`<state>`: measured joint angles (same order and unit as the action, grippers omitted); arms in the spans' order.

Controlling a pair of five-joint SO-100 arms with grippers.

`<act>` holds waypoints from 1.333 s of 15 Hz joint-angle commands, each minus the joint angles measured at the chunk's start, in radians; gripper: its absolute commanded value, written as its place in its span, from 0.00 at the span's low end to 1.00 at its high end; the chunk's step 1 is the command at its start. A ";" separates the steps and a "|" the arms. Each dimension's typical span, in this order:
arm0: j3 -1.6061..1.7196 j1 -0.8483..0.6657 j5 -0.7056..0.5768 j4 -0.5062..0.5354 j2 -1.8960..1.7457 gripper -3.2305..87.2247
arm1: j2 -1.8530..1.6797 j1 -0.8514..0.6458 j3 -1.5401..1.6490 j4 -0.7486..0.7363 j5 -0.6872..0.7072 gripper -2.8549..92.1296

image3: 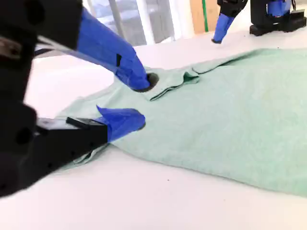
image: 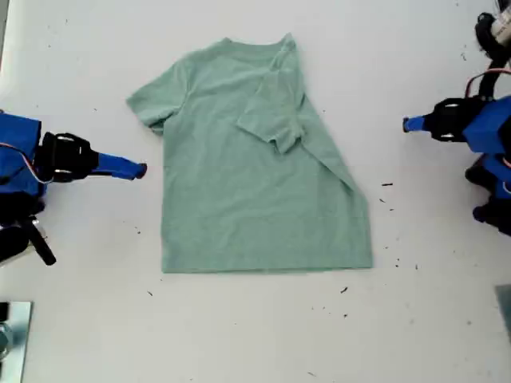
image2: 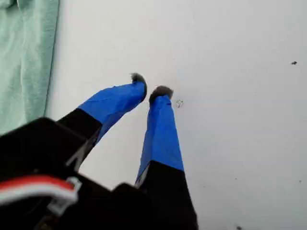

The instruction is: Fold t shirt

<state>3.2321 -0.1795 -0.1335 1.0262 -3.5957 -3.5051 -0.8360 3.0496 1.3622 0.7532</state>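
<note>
The pale green t shirt (image: 247,183) lies flat, neck toward the exterior view's top. One sleeve (image: 271,120) and that side edge are folded in over the chest; the other sleeve (image: 148,104) lies spread out. My first gripper (image: 407,124) hovers over bare table at the exterior view's right, well off the cloth. Its jaws (image2: 149,86) are all but together with nothing between them, and the t shirt (image2: 24,57) shows off to one side. My second gripper (image: 142,170) sits at the exterior view's left, just short of the shirt's side edge. It is open (image3: 139,101) and empty, facing the t shirt (image3: 230,110).
The white table (image: 255,335) carries small dark specks near the shirt's hem corner (image: 387,185). A metal clamp (image: 12,335) sits at the exterior view's lower left corner. The first arm (image3: 223,26) shows across the shirt in the second wrist view.
</note>
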 commanded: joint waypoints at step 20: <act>-1.384 -0.575 -0.443 0.549 1.313 0.03 | -0.005 0.218 0.057 -0.028 -0.301 0.05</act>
<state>1.9512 -0.6351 -0.4893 1.5417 -2.3608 -3.5051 -0.6259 3.0511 1.3622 0.4464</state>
